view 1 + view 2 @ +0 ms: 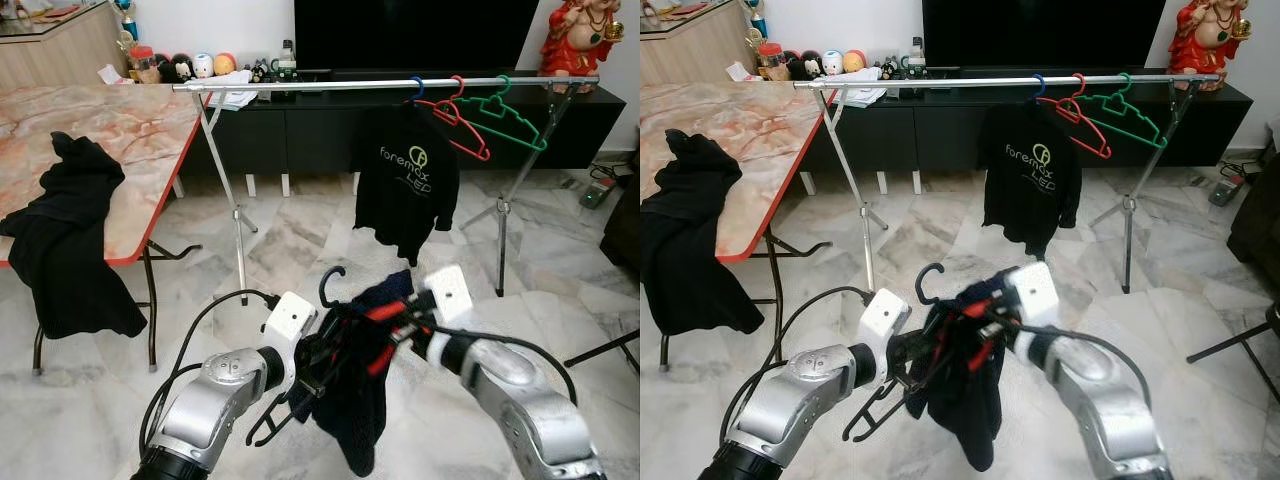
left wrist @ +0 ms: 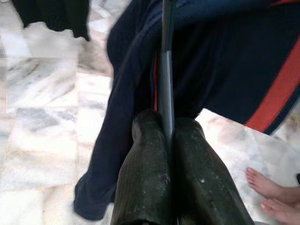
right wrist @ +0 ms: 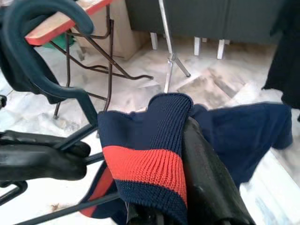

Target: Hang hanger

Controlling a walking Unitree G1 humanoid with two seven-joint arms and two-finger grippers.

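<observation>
I see a marble-topped table (image 1: 120,130) with a black garment (image 1: 65,235) draped over its edge. A dark TV cabinet (image 1: 330,125) carries a TV (image 1: 415,32), small toys (image 1: 190,66) and a red figurine (image 1: 578,35). Bare toes (image 2: 272,192) rest on the marble floor (image 1: 300,240).

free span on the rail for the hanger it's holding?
Free: the rail is bare from its table-side leg to the black shirt. Crowded: toward the other end, the shirt, red hanger and green hanger bunch together. Left gripper pinches the dark hanger; right gripper holds the navy garment.
</observation>
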